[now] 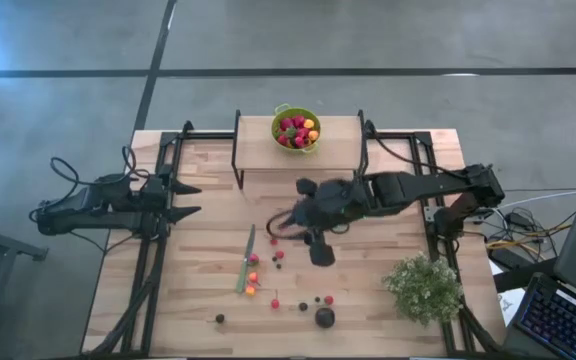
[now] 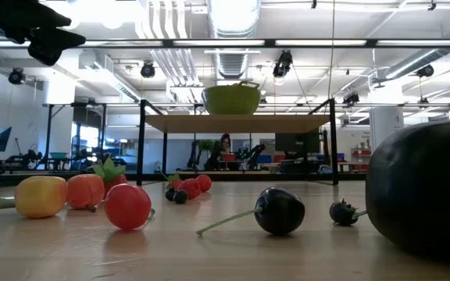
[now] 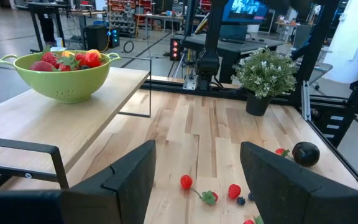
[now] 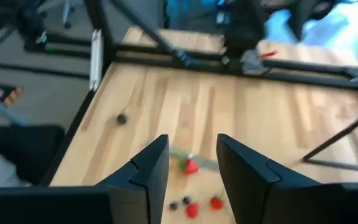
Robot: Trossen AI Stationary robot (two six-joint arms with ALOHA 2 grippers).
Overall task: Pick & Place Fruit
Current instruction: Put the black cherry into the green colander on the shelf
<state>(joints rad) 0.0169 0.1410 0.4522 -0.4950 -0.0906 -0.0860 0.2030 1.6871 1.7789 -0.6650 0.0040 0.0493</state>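
Wooden table (image 1: 388, 220), scattered red fruit (image 1: 279, 255)

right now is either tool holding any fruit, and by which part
Nothing is held. The right tool has an empty gap between its fingers, above the fruit; the left tool is open and empty.

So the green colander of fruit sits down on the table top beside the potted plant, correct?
No. The green colander of fruit stands on the raised wooden shelf at the table's far edge, as the high view shows; the potted plant sits on the table's near right corner.
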